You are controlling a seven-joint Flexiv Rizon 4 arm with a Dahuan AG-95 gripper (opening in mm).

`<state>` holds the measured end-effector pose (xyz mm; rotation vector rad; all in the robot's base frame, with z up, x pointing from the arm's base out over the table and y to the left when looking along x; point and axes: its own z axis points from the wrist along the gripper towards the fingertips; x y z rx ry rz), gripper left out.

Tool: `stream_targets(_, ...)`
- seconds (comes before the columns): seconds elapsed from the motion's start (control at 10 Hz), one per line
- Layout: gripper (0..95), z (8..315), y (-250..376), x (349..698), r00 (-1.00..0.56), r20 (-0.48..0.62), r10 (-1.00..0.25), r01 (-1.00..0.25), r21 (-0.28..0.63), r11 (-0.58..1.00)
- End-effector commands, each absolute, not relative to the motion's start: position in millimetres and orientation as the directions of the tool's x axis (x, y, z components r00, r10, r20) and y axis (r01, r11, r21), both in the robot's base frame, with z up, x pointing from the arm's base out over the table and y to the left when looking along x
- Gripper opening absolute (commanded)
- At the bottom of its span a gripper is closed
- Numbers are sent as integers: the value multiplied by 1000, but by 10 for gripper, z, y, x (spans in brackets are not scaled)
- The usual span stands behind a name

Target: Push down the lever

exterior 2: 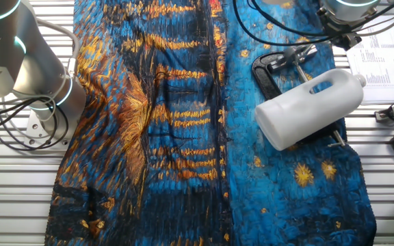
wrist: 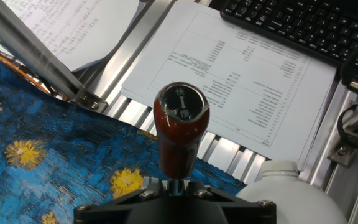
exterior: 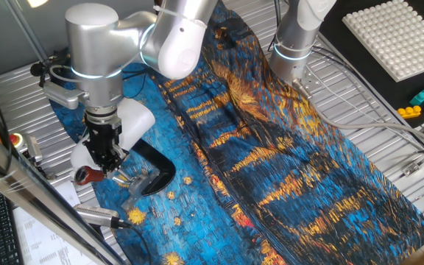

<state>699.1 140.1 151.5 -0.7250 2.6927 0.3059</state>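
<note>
Lever (wrist: 180, 124) knob seen at frame centre in hand view, white jug (wrist: 278, 186) at 4 o'clock. Gripper (exterior: 107, 163) at knob; jaws nearly closed. Risk judged: glossy knob slipped off if pressed off-centre.

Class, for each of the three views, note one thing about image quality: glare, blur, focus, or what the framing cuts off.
Hand view: the lever knob is sharp, its glossy cap mirrors light; the printed sheet is too blurred to read. One fixed view: the white arm link is washed out. Other fixed view: the white jug is evenly lit; the frame cuts off the arm above the gripper.
</note>
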Motion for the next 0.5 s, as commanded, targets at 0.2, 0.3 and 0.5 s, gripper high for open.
stream_targets(0.2,0,1491,1368,6950,-818,-364,-446,-516,118,849)
stream_targets(0.3,0,1496,1365,6942,-819,-363,-444,-514,123,849)
stream_targets(0.5,0,1560,1378,6930,-831,-343,-438,-505,134,853)
